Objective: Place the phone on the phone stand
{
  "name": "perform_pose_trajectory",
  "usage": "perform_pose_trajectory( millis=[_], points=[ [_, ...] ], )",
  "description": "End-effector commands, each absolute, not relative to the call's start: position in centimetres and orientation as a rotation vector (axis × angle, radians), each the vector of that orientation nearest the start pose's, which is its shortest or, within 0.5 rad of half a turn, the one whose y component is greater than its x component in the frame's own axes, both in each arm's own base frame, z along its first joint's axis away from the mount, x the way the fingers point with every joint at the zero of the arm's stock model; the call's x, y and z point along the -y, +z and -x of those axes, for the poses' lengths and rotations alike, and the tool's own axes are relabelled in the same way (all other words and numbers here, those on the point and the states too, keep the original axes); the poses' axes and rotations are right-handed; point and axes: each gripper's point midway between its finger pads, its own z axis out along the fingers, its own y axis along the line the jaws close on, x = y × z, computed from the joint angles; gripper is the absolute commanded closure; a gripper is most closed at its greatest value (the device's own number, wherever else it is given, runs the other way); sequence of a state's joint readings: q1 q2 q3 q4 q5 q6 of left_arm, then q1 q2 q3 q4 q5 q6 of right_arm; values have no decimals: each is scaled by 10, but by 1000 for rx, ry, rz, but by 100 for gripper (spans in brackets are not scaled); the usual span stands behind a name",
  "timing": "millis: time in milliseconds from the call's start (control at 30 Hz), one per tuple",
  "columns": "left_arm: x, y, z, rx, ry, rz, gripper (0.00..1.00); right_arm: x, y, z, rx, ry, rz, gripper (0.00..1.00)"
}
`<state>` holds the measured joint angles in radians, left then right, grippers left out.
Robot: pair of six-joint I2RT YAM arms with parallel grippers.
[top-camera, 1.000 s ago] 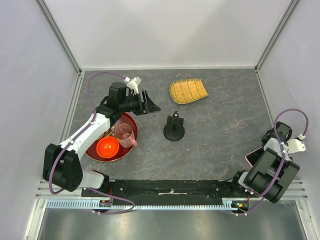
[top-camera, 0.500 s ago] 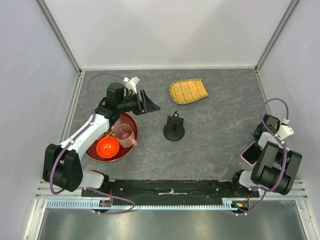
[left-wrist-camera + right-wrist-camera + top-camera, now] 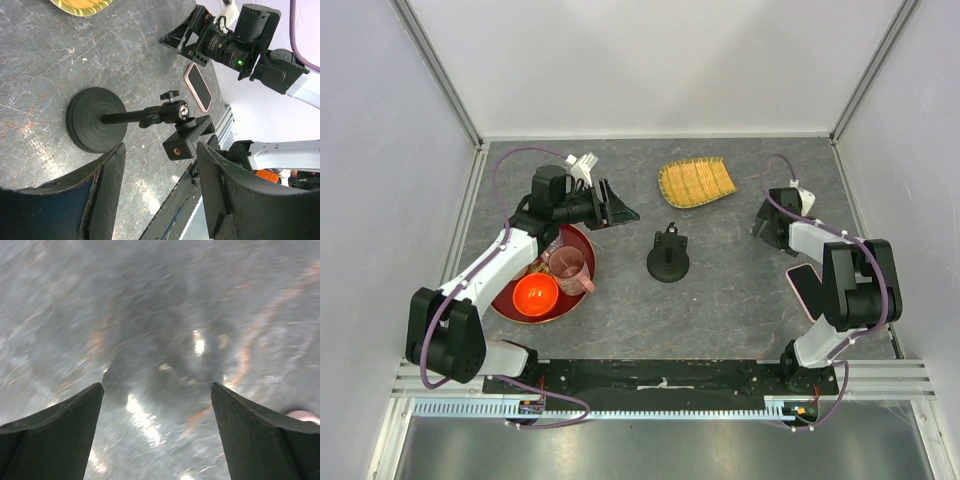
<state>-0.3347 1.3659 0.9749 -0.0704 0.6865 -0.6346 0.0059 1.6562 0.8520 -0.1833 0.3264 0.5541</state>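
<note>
The phone point(image 3: 802, 288), black screen with a pale pink edge, lies flat on the table at the right, partly under my right arm; in the left wrist view the phone point(image 3: 198, 87) is free of any grip. The black phone stand point(image 3: 667, 258) stands mid-table, and its disc base and cradle arm point(image 3: 187, 137) show clearly from the left wrist. My left gripper point(image 3: 620, 208) hovers open to the stand's upper left, the left gripper point(image 3: 159, 152) holding nothing. My right gripper point(image 3: 760, 228) is open beyond the phone, and the right gripper point(image 3: 156, 390) looks down on blurred bare table.
A red tray point(image 3: 506, 300) under my left arm holds an orange bowl point(image 3: 535, 293) and a pink cup point(image 3: 568, 268). A yellow woven mat point(image 3: 696, 181) lies behind the stand. White walls close in the table on three sides.
My right arm has swung from the table's right edge forward and left, uncovering the phone. The left arm and the stand have stayed put, but the phone has moved forward and left.
</note>
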Motion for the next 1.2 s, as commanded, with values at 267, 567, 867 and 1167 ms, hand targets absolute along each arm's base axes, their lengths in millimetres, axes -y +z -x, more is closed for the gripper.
perform_pose_trajectory(
  millis=[267, 567, 867, 1167],
  points=[
    [248, 230, -311, -2115, -1323, -176, 34, 59, 43, -287, -2447, -260, -871, 2],
    [251, 226, -309, -2123, -1351, -177, 33, 157, 56, -216, -1960, -230, -1500, 2],
    [253, 225, -304, -2130, -1368, -184, 32, 135, 1, -186, -1919, 31, -1810, 2],
    [254, 229, -307, -2106, -1370, -189, 32, 25, 6, -186, -2012, 349, -1764, 2]
  ],
)
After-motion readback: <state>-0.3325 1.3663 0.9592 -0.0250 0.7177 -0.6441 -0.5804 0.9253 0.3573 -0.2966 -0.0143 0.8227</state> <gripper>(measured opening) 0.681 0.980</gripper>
